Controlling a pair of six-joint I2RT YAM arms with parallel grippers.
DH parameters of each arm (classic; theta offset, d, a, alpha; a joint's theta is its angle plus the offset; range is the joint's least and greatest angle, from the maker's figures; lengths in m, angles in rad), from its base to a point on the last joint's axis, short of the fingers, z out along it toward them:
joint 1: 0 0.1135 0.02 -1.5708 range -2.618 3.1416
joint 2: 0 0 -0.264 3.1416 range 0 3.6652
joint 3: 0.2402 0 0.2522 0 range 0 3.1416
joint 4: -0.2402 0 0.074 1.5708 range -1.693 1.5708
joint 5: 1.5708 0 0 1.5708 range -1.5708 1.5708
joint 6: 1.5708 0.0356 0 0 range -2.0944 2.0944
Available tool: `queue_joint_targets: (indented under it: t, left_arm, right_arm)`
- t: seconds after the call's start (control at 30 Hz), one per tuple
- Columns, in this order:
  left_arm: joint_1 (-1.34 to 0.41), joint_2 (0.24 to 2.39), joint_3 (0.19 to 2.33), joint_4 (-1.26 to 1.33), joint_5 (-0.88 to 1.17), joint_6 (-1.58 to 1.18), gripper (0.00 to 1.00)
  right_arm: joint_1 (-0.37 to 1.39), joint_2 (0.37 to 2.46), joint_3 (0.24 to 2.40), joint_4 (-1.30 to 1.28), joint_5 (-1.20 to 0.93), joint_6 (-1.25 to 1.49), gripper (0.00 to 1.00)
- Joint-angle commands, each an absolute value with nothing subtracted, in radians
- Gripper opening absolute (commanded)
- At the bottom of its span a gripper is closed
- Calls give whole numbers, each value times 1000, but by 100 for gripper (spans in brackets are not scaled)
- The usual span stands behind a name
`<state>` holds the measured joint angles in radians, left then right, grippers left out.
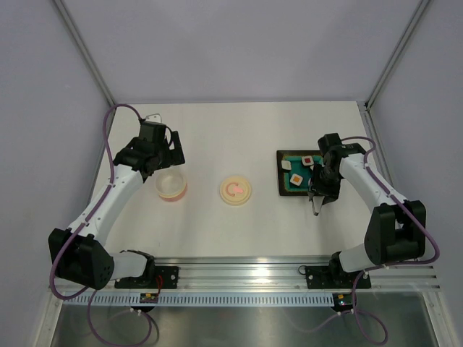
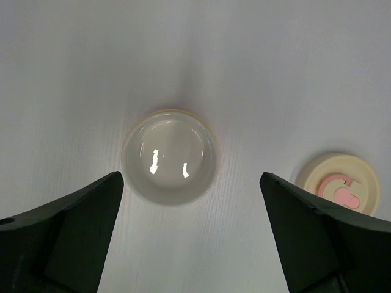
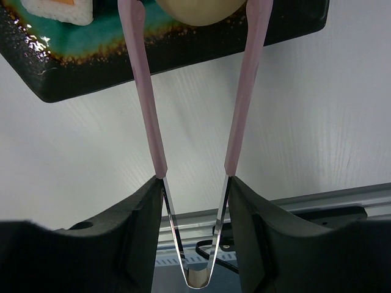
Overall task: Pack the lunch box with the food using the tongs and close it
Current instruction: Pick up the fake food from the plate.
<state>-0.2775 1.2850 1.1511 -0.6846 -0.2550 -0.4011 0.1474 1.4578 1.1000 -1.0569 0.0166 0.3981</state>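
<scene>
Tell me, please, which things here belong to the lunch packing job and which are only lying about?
For the job: lunch box; its lid; tongs; food pieces on the dark tray.
Only lying about: metal rail.

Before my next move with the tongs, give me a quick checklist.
1. tongs seated between right fingers: ok.
2. Tong arms straddle cream lump on tray: ok.
3. Lump actually pinched: cannot tell, tips out of view.
4. lunch box open and empty: ok.
5. lid off, lying beside it: ok.
6. left fingers open, holding nothing: ok.
</scene>
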Motion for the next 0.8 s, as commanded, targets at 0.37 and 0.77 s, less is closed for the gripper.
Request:
queue_joint_targets:
  t: [0.37, 0.77]
  left_arm:
    - [-278, 1278, 1157, -647, -252, -411, 99]
    - [-279, 1272, 1155, -649, -261, -411, 99]
  right_arm:
    - [141, 1499, 1106, -1014, 11, 374, 52]
    - [143, 1476, 1121, -1034, 17, 373, 27]
